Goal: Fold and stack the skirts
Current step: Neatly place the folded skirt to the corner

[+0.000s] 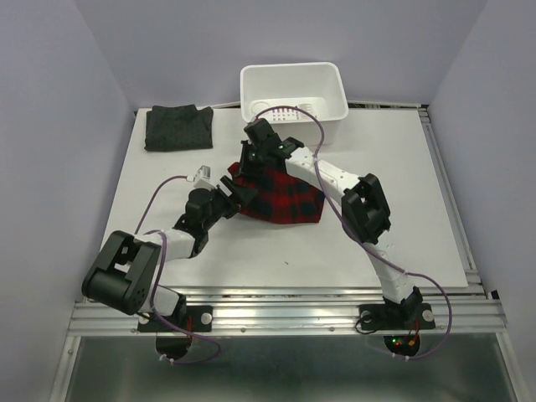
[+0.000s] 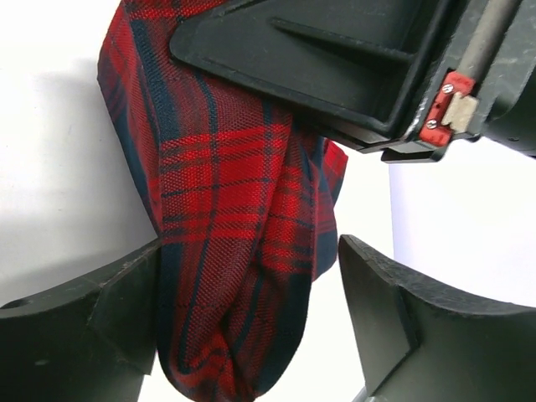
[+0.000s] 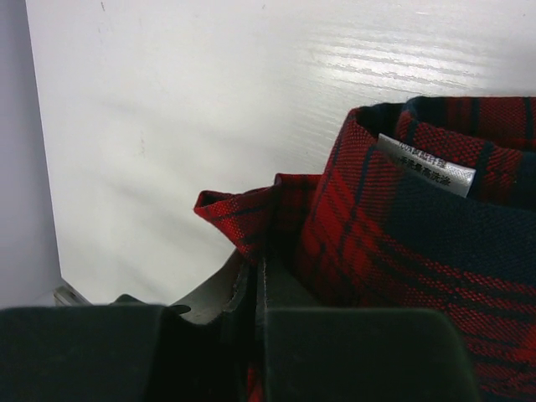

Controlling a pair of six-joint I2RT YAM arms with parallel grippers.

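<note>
Plaid skirt: lies mid-table, bunched and only partly flat, with its left end lifted off the surface. Not folded.

Right gripper: clenched on the plaid skirt at its far-left corner. The right wrist view shows the cloth pinched between the closed fingers, with the waistband and its sewn-in label just beside them.

Left gripper: jaws apart, straddling the hanging fold of the plaid skirt at its left end. In the left wrist view one finger touches the cloth and the other stands clear of it. Nothing is gripped on this side.

Grey skirt: lies at the far-left corner of the table as a compact, squared-off rectangle, well apart from the plaid one. It appears folded.

White tub: stands at the far edge, near the middle, and plays no part in the work.

Assessment: roughly half done. One skirt looks finished. The plaid skirt's fold is in hand, and stacking it with the grey skirt remains.
</note>
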